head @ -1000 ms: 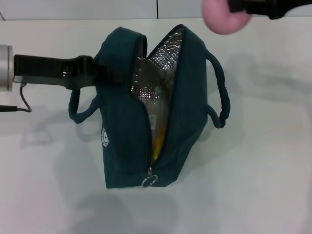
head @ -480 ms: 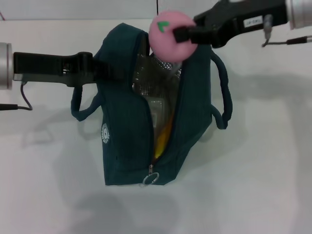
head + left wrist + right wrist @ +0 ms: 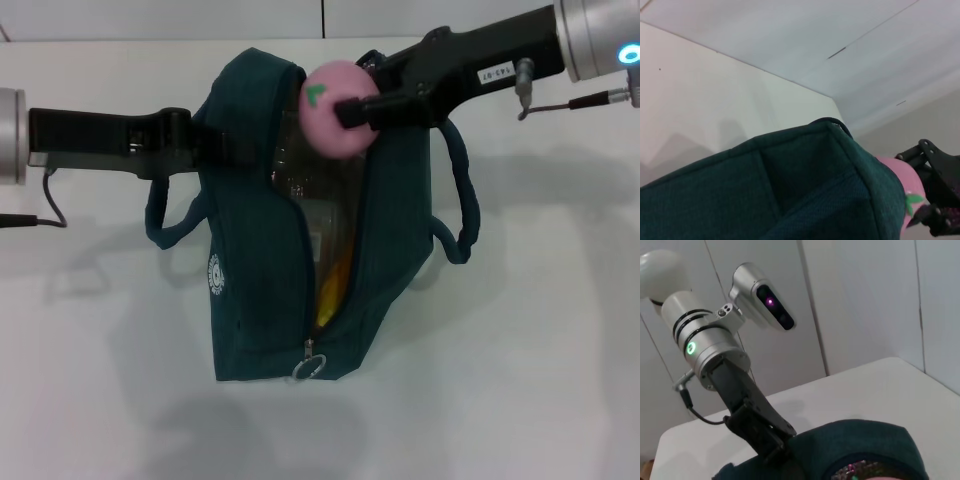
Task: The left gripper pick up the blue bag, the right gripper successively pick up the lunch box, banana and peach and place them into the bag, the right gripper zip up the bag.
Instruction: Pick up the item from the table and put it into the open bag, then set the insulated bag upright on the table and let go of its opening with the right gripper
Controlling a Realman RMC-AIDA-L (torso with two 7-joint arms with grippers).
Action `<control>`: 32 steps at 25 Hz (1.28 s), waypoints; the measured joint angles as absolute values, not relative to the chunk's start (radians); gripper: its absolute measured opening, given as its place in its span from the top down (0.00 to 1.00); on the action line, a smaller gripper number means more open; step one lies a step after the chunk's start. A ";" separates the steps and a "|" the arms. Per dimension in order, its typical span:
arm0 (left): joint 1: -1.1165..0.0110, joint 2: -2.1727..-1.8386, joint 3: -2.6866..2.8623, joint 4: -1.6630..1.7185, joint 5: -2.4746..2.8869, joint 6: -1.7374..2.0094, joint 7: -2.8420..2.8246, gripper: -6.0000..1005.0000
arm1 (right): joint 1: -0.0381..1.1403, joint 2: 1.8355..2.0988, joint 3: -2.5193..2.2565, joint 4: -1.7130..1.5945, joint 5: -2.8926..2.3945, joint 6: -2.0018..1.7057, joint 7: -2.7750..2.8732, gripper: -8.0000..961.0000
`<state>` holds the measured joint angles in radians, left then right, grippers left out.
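Two hands | left hand [image 3: 215, 147] grips blue bag [image 3: 260, 270], mouth up | right hand [image 3: 352, 103] grips peach [image 3: 330, 95]

My left gripper [image 3: 215, 145] at the blue bag [image 3: 255, 280]'s left wall, peach [image 3: 335, 95] over its open mouth, banana [image 3: 333, 290] inside, bag on tabletop [image 3: 540, 350]

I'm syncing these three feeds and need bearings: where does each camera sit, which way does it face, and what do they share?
Head view: looks forward and down at the blue bag; both arms show, the left tool holding the bag's side, the right tool holding the peach over the opening.
Left wrist view: faces along the bag's fabric toward the far wall; the peach and right tool show.
Right wrist view: faces the left arm and its wrist camera.
Shared: the bag appears in all three.
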<state>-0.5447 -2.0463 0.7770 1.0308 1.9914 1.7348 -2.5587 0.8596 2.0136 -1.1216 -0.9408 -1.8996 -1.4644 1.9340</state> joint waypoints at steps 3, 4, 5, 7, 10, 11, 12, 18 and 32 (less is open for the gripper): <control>-0.544 -2.046 0.777 1.031 1.992 1.735 -2.559 0.95 | 0.857 2.014 -1.127 -0.941 -1.894 -1.464 1.922 0.64; -0.543 -2.046 0.777 1.031 1.992 1.735 -2.559 0.95 | 0.857 2.014 -1.127 -0.941 -1.893 -1.464 1.921 0.61; -0.543 -2.046 0.778 1.031 1.992 1.735 -2.559 0.95 | 0.858 2.014 -1.127 -0.942 -1.893 -1.464 1.921 0.57; -0.543 -2.046 0.779 1.031 1.992 1.735 -2.559 0.95 | 0.860 2.014 -1.125 -0.942 -1.892 -1.463 1.920 0.48; -0.543 -2.048 0.780 1.031 1.993 1.735 -2.554 0.95 | 0.864 2.014 -1.123 -0.942 -1.891 -1.463 1.920 0.35; -0.543 -2.048 0.781 1.031 1.993 1.735 -2.553 0.95 | 0.867 2.014 -1.123 -0.943 -1.894 -1.463 1.920 0.34; -0.543 -2.049 0.781 1.031 1.993 1.735 -2.552 0.95 | 0.870 2.014 -1.124 -0.944 -1.897 -1.463 1.920 0.33; -0.537 -2.049 0.777 1.030 1.994 1.735 -2.549 0.95 | 0.858 1.991 -1.108 -1.019 -1.968 -1.471 1.959 0.30; -0.532 -2.038 0.776 1.011 1.994 1.709 -2.527 0.95 | 0.715 1.971 -1.101 -1.112 -2.084 -1.471 1.894 0.29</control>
<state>-0.5317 -2.0381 0.7762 1.0111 1.9942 1.7088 -2.5271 0.7153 1.9708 -1.1013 -1.1119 -2.0844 -1.4706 1.8936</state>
